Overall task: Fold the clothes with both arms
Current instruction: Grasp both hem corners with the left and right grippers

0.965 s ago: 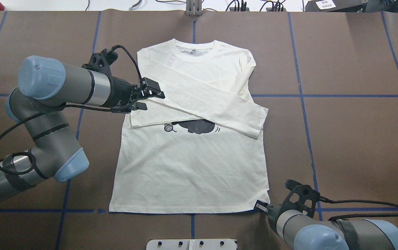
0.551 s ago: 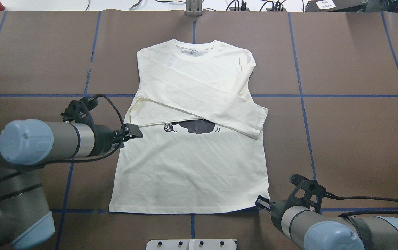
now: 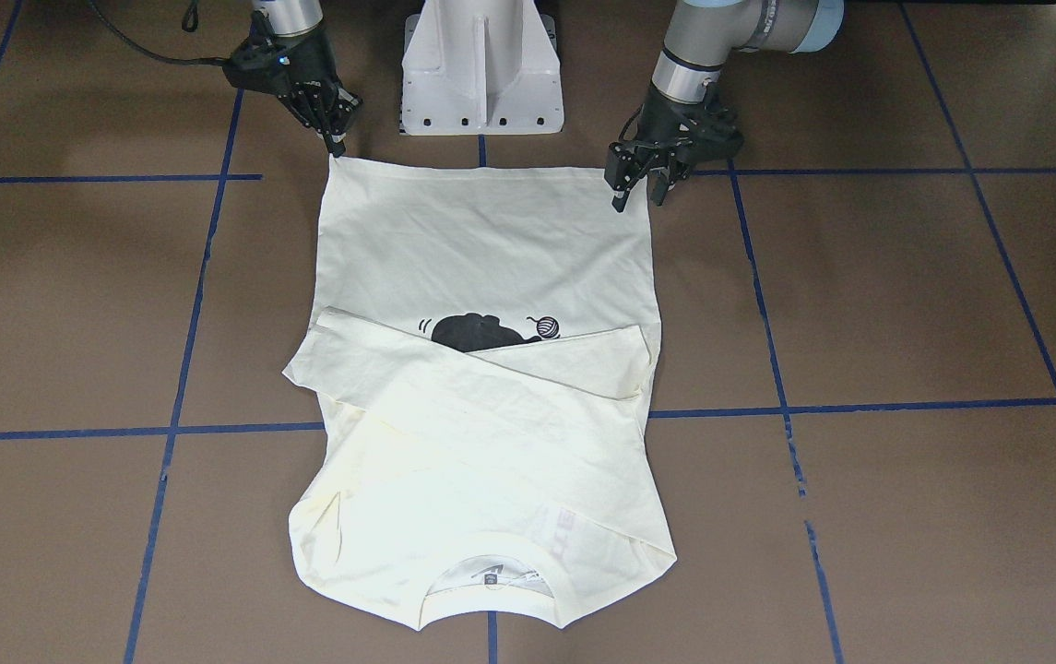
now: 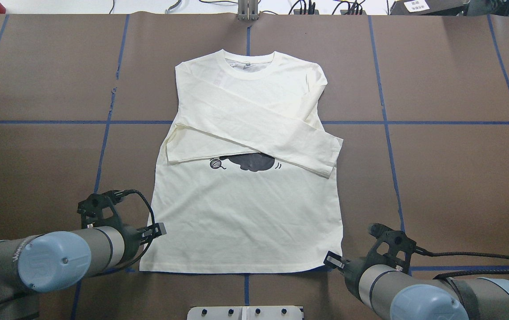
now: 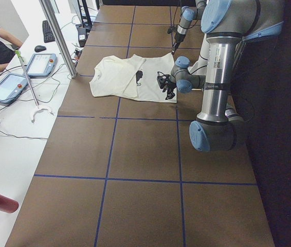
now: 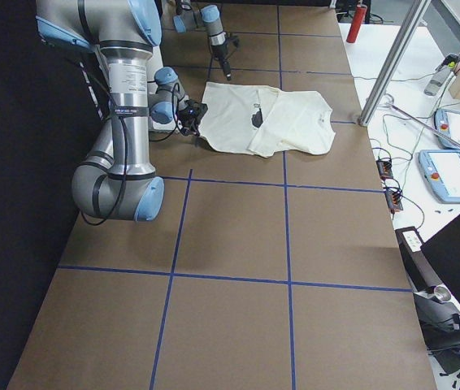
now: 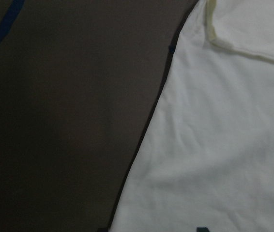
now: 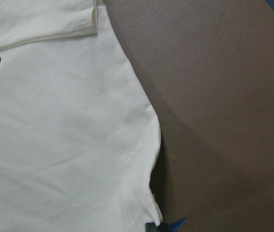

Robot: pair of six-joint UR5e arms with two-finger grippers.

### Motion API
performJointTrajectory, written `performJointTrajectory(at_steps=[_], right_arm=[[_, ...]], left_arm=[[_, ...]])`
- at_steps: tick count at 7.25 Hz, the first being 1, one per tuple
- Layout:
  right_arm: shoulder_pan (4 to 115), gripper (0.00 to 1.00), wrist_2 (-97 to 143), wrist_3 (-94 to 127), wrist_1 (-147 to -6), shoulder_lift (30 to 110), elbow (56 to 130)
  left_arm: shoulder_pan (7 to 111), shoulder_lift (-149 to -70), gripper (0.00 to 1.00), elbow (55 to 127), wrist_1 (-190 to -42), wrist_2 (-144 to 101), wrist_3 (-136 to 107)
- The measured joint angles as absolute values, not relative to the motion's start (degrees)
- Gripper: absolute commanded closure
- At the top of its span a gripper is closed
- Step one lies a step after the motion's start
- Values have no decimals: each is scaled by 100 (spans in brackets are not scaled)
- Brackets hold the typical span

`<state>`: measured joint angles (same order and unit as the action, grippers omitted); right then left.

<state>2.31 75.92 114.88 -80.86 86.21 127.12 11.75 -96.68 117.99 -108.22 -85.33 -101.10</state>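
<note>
Both sleeves lie crossed over the long-sleeved T-shirt (image 4: 245, 213); folding its body is left. At its hem corners, the left gripper (image 3: 635, 196) has its jaws spread; the right gripper (image 3: 337, 146) is pinching the cloth.

Left fingers (image 3: 618, 187) apart, right fingers (image 3: 336, 140) pinched.

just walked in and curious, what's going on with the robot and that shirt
A two-armed robot is folding a cream-white T-shirt that lies flat on the brown table, print side up, with its neckline away from the robot. Both sleeves are already crossed over the chest. The left gripper is open at its end of the hem and holds nothing. The right gripper sits at the other end of the hem, and it has pinched the cloth.
</note>
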Motion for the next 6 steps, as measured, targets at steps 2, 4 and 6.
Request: performJointTrajectory(at_steps=[2, 4, 6], right_arm=[[229, 100, 7593, 11489, -8086, 8620, 12709], [229, 100, 7592, 11491, -8086, 8622, 12709], [239, 100, 7580, 11495, -8086, 8633, 12709]], left_arm=[[870, -9613, 38, 11803, -10790, -8511, -10277], [729, -9601, 39, 11806, -10725, -8508, -10380], [715, -9579, 39, 11806, -10686, -8508, -10395]])
